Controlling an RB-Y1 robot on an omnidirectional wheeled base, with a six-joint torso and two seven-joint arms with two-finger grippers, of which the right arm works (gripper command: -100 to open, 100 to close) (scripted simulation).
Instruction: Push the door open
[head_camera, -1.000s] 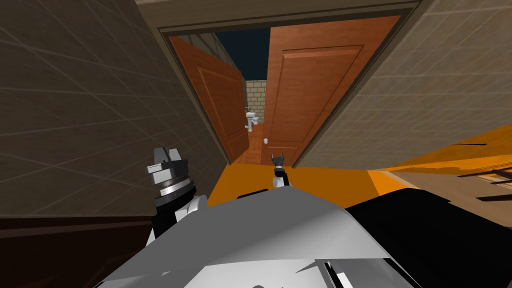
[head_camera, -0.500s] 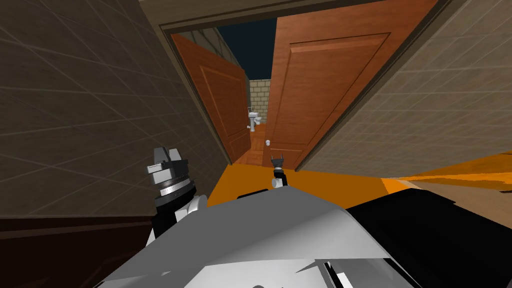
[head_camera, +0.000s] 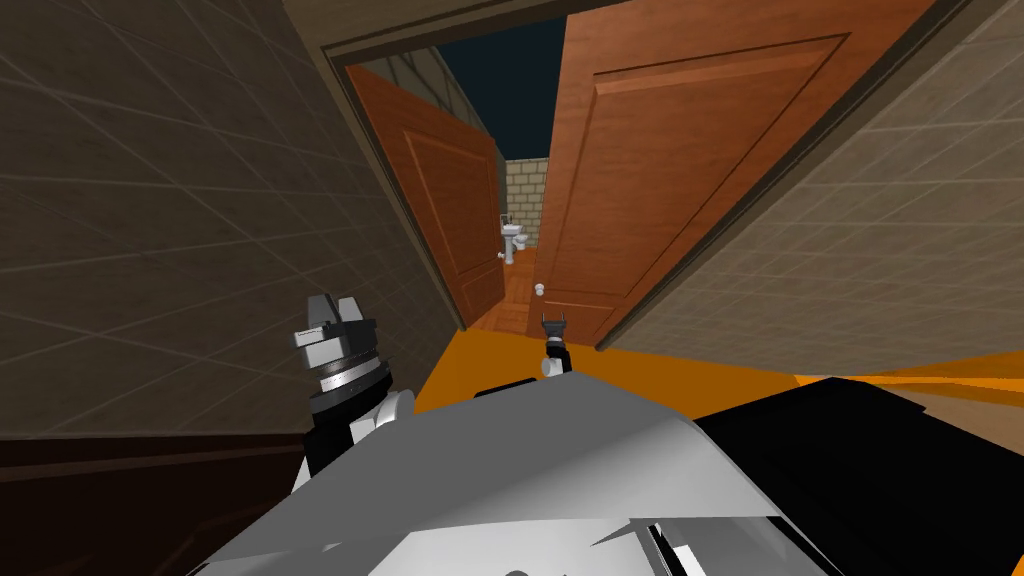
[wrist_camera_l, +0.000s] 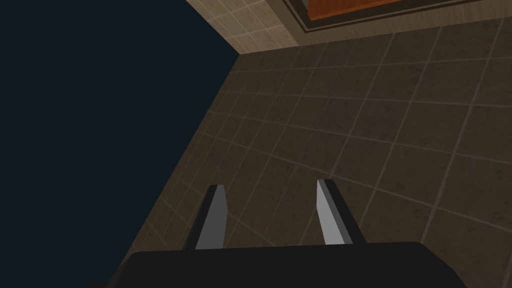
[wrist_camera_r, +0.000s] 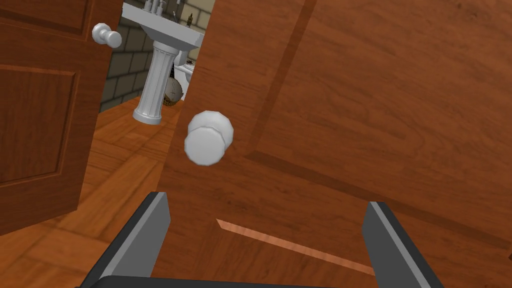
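We had rolled closer, so the ajar right door leaf (head_camera: 690, 170) loomed larger at the head view's upper right, and our right hand (wrist_camera_r: 266, 200), released and empty, hung just short of its white knob (wrist_camera_r: 208, 137), seemingly ready to push.

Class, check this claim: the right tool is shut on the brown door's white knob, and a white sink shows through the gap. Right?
Not quite: the right wrist view shows the right tool open, holding nothing, with the white knob of the brown door beyond its fingertips. The white sink does show through the gap.
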